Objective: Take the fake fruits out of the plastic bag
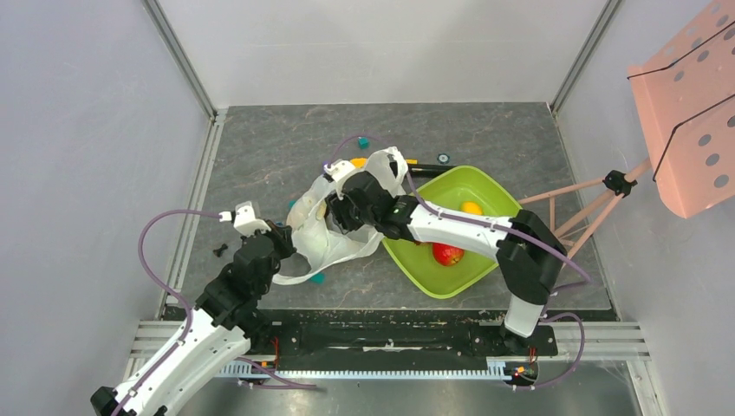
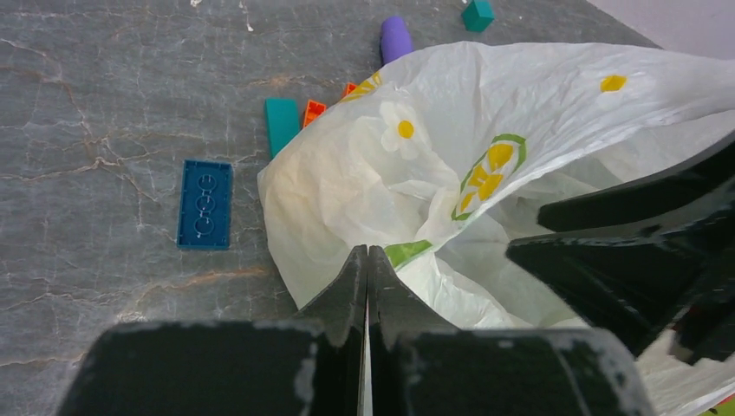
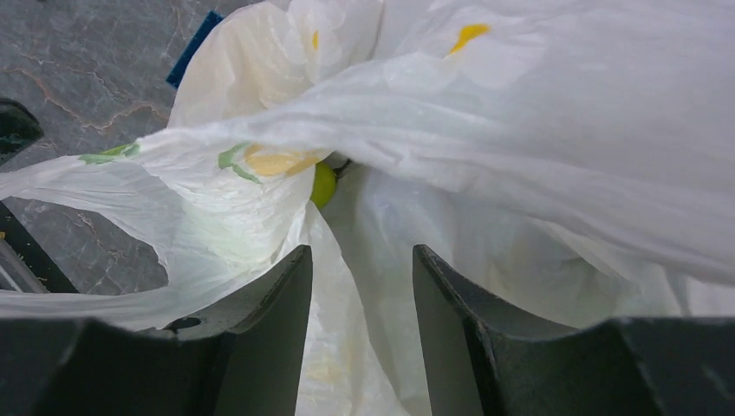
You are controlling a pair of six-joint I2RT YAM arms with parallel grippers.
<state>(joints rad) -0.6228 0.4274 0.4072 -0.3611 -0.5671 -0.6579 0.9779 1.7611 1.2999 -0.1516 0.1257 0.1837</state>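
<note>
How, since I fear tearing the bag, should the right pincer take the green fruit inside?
Grip the green fruit across its rounded sides, entering under the overhanging fold of the plastic bag, straight ahead of the right pincer. Only a small part shows, so the fold probably needs lifting first.

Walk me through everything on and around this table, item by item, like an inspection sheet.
Surface: grey veined table.
Job's things: plastic bag crumpled at centre; a green fruit peeks from inside it; red fruit and yellow fruit lie in the lime-green tray.
Clutter: blue flat brick, teal block, orange block and purple cylinder beside the bag.
Jaws: left jaws shut on the bag's edge; right jaws open, bag film between them.
Cables: purple cables loop along both arms.
Surroundings: plain walls; pink perforated panel on a stand, right.
</note>
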